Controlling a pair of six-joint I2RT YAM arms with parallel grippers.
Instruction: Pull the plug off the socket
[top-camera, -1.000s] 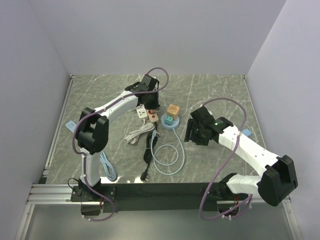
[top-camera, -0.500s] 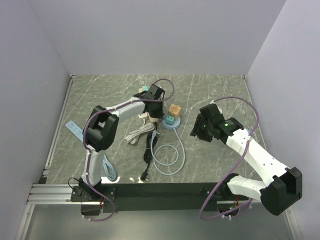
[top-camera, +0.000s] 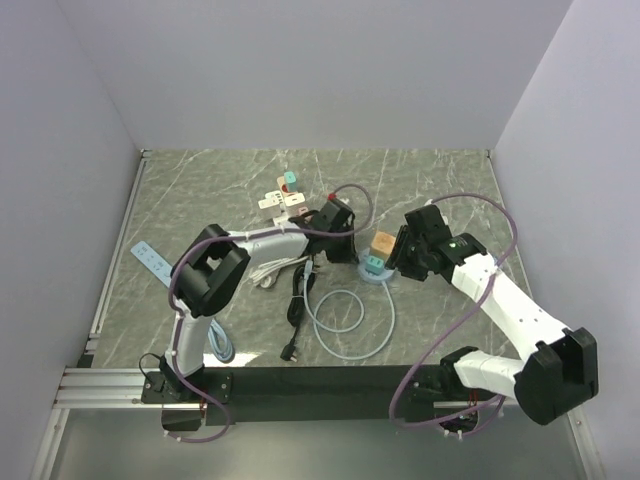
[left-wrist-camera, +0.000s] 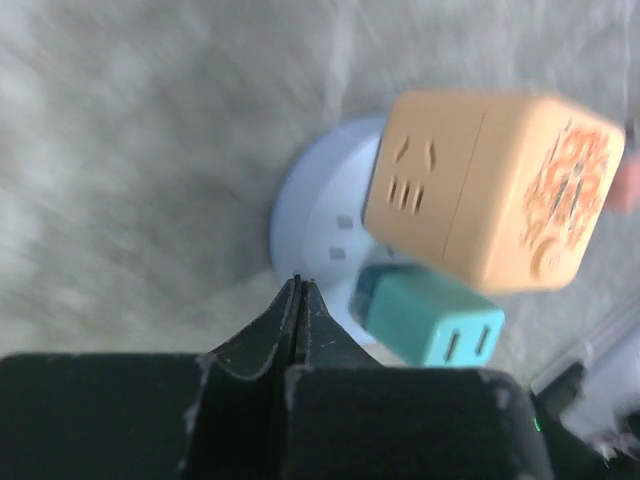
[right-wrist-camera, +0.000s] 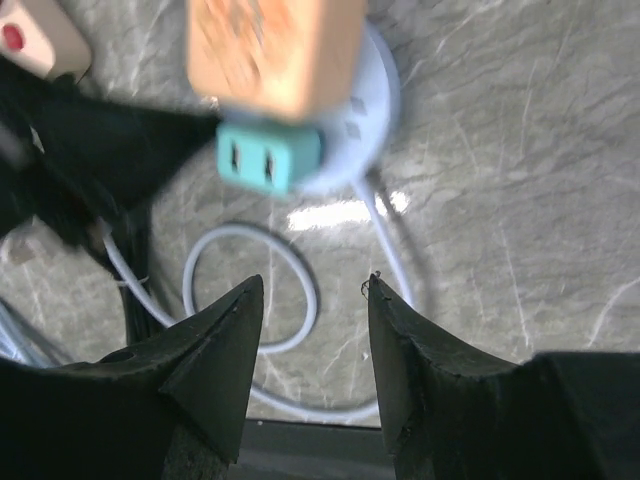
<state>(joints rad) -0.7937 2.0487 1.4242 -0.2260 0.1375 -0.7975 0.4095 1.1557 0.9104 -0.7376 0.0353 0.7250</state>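
1. Socket (top-camera: 386, 279): round, pale blue, flat on the table (top-camera: 200, 190), right of centre, between the two grippers.
2. Plugged into its top: an orange plug (top-camera: 383, 243), cube-shaped, and just beside it a teal plug (top-camera: 369, 265), smaller, on the side nearer the left arm. Both seated, neither pulled off.
3. Left gripper (left-wrist-camera: 298, 290): fingers pressed together to a thin point, nothing between them. In the left wrist view, tip just beside the socket's rim and the teal plug. Touching or not, cannot tell through the blur.
4. Right gripper (right-wrist-camera: 313, 284): fingers about half open, empty, held above the table. Socket and both plugs ahead of the tips, not between them. Teal plug the nearer of the two.
5. Loop (top-camera: 350, 318): the socket's pale cable, coiled in a ring on the table toward the near edge.
6. Black cable (top-camera: 297, 300) and white cable (top-camera: 270, 268): bundled left of the loop, near the left arm's forearm.
7. Adapters (top-camera: 283, 197): a pale cluster farther back, with one small teal piece at its far end.
8. Blue strip (top-camera: 150, 257): flat near the table's left edge, well apart from the socket.
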